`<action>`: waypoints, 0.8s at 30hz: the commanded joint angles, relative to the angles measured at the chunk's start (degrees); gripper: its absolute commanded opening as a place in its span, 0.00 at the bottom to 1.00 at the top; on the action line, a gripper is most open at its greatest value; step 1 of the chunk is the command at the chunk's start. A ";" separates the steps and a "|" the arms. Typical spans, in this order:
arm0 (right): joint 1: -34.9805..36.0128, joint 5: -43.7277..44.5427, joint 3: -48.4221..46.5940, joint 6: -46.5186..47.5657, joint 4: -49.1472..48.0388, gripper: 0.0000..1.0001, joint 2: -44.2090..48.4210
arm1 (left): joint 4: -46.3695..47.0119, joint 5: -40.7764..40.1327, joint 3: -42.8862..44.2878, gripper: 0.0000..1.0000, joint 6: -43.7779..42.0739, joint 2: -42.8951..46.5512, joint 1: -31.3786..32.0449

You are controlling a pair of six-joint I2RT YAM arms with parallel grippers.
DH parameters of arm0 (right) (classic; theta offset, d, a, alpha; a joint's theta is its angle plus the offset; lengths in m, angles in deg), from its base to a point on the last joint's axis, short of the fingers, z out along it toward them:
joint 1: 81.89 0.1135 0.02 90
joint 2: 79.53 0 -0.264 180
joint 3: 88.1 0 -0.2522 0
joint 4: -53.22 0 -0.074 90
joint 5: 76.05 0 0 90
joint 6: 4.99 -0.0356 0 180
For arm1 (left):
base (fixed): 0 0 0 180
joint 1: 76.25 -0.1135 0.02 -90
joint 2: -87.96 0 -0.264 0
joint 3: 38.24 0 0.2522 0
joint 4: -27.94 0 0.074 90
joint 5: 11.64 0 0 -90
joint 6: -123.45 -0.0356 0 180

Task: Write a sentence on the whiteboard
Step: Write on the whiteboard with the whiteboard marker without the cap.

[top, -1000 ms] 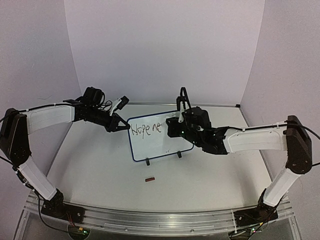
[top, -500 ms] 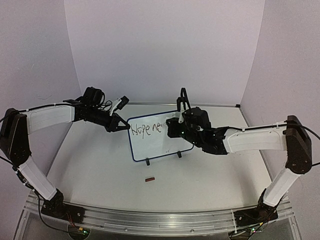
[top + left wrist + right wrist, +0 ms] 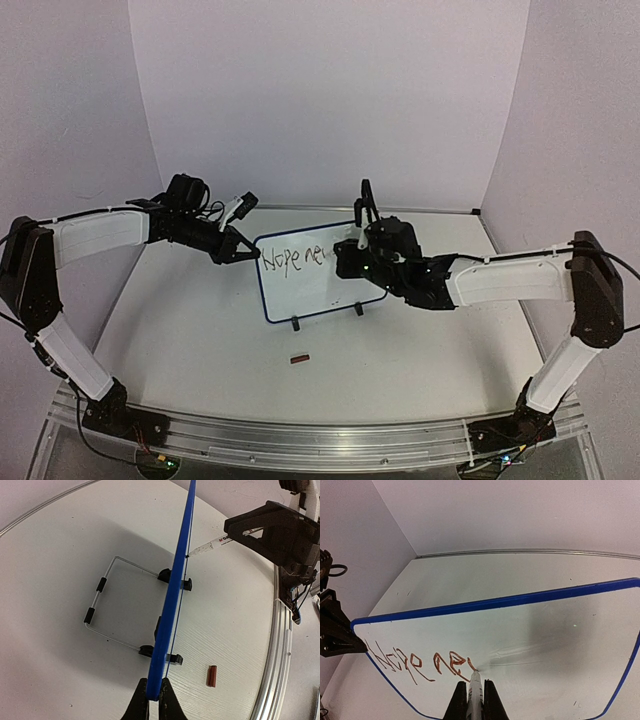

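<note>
Blue whiteboard (image 3: 320,290) edge pinched in left end effector (image 3: 153,695); right end effector (image 3: 475,702) pinches marker (image 3: 474,680) mid-board.

- The whiteboard (image 3: 318,275) stands upright in the middle of the desk (image 3: 200,330) and blocks the way across.
- The left tool (image 3: 248,256) pinches its left edge; the right tool (image 3: 346,250) and its marker (image 3: 212,545) crowd the front.
- A wire stand (image 3: 107,605) sticks out behind it.
- A small brown block (image 3: 299,358) lies in front; the desk on both sides is free.
</note>
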 commanded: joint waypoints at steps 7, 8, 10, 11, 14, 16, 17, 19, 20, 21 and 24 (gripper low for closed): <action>-0.52 1.67 -0.61 0.25 0.79 0.00 -0.38 | -0.29 -3.96 -0.09 0.00 -2.26 -0.67 0.35; -0.51 1.78 -0.79 0.40 0.64 0.00 -0.25 | -0.30 -3.94 -0.07 0.00 -2.29 -0.64 0.32; -0.46 2.10 -1.05 0.65 0.23 0.00 0.03 | -0.29 -3.93 -0.05 0.00 -2.30 -0.59 0.29; -0.49 2.35 -1.18 0.80 0.00 0.00 0.17 | -0.27 -3.92 -0.05 0.00 -2.28 -0.61 0.30; -0.46 2.83 -1.39 1.21 -0.70 0.00 0.72 | -0.30 -3.93 -0.05 0.00 -2.37 -0.55 0.35; -0.49 3.19 -1.58 1.52 -1.08 0.00 1.03 | -0.30 -3.93 -0.05 0.00 -2.35 -0.57 0.34; -0.49 3.32 -1.67 1.66 -1.26 0.00 1.15 | -0.30 -3.93 -0.05 0.00 -2.33 -0.56 0.32; -0.52 3.45 -1.85 1.95 -1.61 0.00 1.31 | -0.30 -3.93 -0.05 0.00 -2.31 -0.56 0.30; -0.48 3.48 -1.94 2.05 -1.75 0.00 1.36 | -0.30 -3.93 -0.05 0.00 -2.33 -0.53 0.30; -0.46 3.53 -2.07 2.19 -1.87 0.00 1.42 | -0.30 -3.93 -0.05 0.00 -2.30 -0.58 0.30; -0.53 3.62 -2.19 2.30 -2.28 0.00 1.52 | -0.30 -3.93 -0.05 0.00 -2.31 -0.53 0.32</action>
